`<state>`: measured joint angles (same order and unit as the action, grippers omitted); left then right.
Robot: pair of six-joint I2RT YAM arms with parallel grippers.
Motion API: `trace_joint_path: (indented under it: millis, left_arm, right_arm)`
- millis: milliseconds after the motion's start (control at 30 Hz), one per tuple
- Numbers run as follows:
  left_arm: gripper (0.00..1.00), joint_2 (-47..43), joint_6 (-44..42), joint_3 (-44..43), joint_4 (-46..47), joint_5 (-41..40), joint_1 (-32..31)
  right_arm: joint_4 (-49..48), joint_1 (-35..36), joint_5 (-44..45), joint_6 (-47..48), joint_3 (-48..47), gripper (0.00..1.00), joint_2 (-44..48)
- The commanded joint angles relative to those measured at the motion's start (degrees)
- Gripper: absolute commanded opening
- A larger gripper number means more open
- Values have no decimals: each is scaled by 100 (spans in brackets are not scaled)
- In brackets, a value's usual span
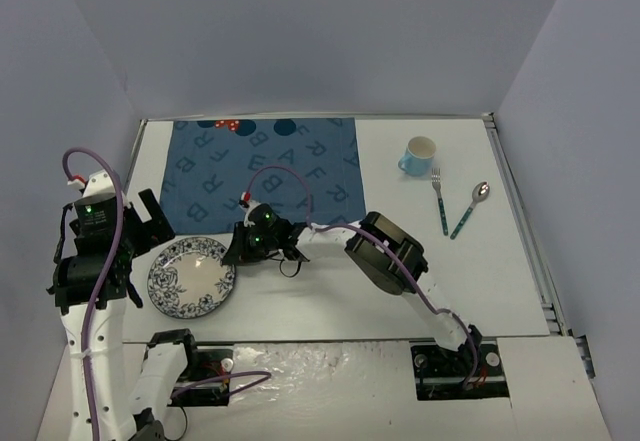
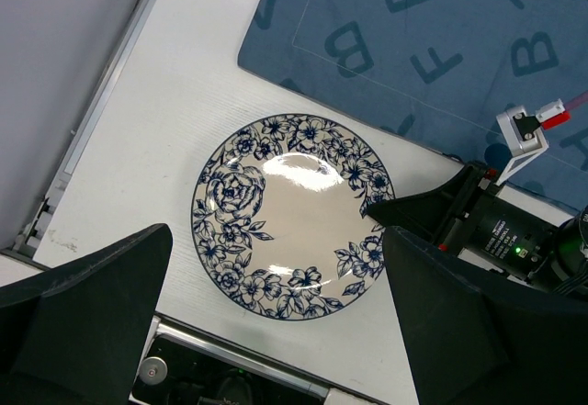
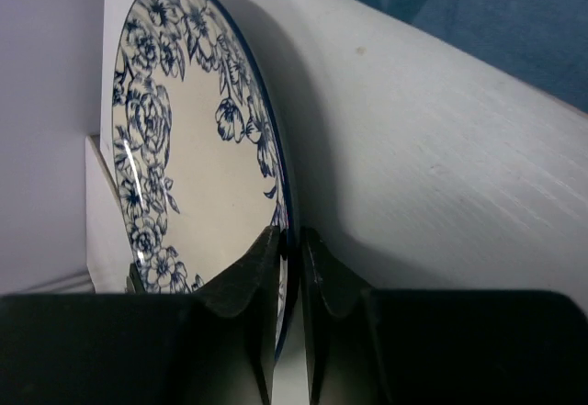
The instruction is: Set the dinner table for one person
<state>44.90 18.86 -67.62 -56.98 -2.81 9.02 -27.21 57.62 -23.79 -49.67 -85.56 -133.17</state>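
Note:
A white plate with blue flowers (image 1: 192, 278) lies on the white dinner table (image 1: 330, 306) at the near left, in front of the blue lettered mat (image 1: 265, 166). My right gripper (image 1: 232, 257) is shut on the plate's right rim; in the right wrist view its fingers (image 3: 292, 240) pinch the rim of the plate (image 3: 184, 148), one above and one below. My left gripper (image 1: 140, 251) hovers open and empty above the plate's left side. In the left wrist view the plate (image 2: 289, 217) lies between its wide-apart fingers (image 2: 276, 235), and the right gripper (image 2: 372, 210) reaches in from the right.
A light blue mug (image 1: 420, 155) stands at the far right. A fork (image 1: 440, 201) and a spoon (image 1: 470, 208) with teal handles lie beside it. The table's left edge strip (image 2: 101, 102) runs close to the plate. The arm bases sit at the near edge.

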Motion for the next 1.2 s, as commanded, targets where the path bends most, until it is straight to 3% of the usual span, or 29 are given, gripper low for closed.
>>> trace_joint_path:
  millis: [0, 600, 833, 1033, 1167]
  left_arm:
    - [97, 60, 85, -41, 223, -5, -14]
    - [97, 263, 249, -77, 370, 458, -23]
    - [97, 282, 337, 126, 505, 562, -23]
    - [97, 256, 399, 421, 547, 536, -31]
    - [97, 209, 417, 669, 698, 566, -31]
  right_arm:
    - [950, 8, 105, 354, 360, 0, -24]
    - [666, -1446, -1528, 645, 911, 0, 2455]
    - [414, -1893, -2053, 486, 650, 0, 2596]
    - [-589, -2255, -2150, -77, 642, 0, 2468]
    - [-816, -2562, -1942, -165, 127, 0, 2133]
